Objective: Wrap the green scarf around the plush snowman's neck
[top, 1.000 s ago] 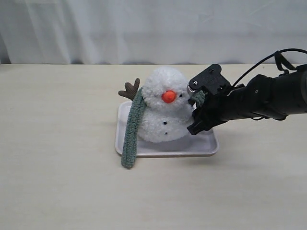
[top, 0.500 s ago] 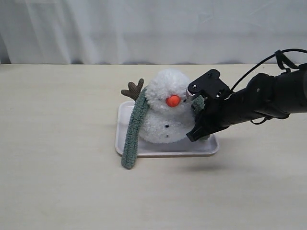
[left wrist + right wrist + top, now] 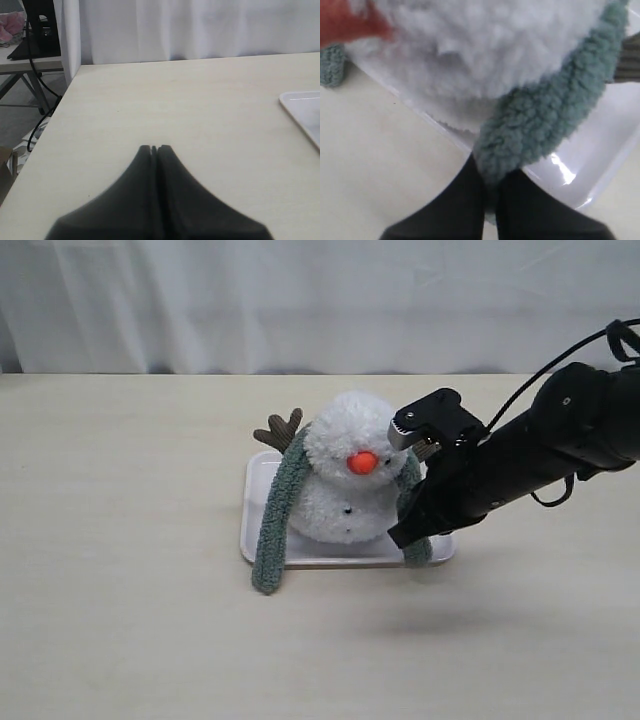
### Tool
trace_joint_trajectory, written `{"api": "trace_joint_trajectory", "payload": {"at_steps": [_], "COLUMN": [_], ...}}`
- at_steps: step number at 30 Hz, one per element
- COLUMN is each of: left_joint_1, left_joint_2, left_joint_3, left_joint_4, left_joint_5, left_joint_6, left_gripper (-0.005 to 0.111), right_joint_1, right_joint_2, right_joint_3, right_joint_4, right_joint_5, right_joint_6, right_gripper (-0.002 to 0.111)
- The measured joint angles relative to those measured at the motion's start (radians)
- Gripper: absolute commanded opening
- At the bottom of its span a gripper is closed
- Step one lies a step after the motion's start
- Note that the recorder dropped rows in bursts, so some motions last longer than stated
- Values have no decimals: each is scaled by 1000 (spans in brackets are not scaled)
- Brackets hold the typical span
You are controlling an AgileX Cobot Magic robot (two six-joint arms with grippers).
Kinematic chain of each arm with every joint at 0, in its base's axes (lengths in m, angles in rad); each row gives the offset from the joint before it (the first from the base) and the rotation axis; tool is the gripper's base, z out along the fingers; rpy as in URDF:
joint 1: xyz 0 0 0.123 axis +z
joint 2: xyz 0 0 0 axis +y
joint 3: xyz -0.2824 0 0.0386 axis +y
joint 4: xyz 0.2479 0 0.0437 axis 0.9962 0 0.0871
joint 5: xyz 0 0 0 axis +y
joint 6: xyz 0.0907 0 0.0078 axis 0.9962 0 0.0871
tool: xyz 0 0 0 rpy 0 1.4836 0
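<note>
The plush snowman (image 3: 345, 475) sits upright on a white tray (image 3: 262, 480), orange nose toward the camera. The green scarf (image 3: 277, 510) runs behind its neck; one end hangs down the exterior view's left side over the tray's front rim onto the table. The other end (image 3: 555, 115) comes down the right side of the snowman (image 3: 485, 45), and my right gripper (image 3: 412, 532) (image 3: 490, 182) is shut on it just above the tray's front right corner. My left gripper (image 3: 154, 148) is shut with nothing in it, over bare table far from the snowman.
The tray's corner (image 3: 300, 107) shows at the edge of the left wrist view. The table's edge (image 3: 55, 125) drops off beside the left gripper, with a stand and cables beyond it. A white curtain (image 3: 300, 300) hangs behind the table.
My right gripper has pulled the scarf end forward and down along the snowman's right side. The snowman has turned a little and its nose has shifted right and down.
</note>
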Motion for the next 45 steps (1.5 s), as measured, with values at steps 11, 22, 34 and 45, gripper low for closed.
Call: {"api": "trace_joint_trajectory", "payload": {"at_steps": [11,22,34,45], "left_joint_1": [0,0,0,0], "left_joint_2": [0,0,0,0], "left_joint_3": [0,0,0,0], "left_joint_4": [0,0,0,0], "left_joint_5": [0,0,0,0], "left_joint_6": [0,0,0,0], "left_gripper": [0,0,0,0], "right_joint_1": [0,0,0,0], "right_joint_2": [32,78,24,-62], "right_joint_3": [0,0,0,0], "right_joint_4": [56,74,74,79], "right_joint_5": [46,44,138,378], "right_joint_6": [0,0,49,225], "right_gripper": [4,5,52,54]}}
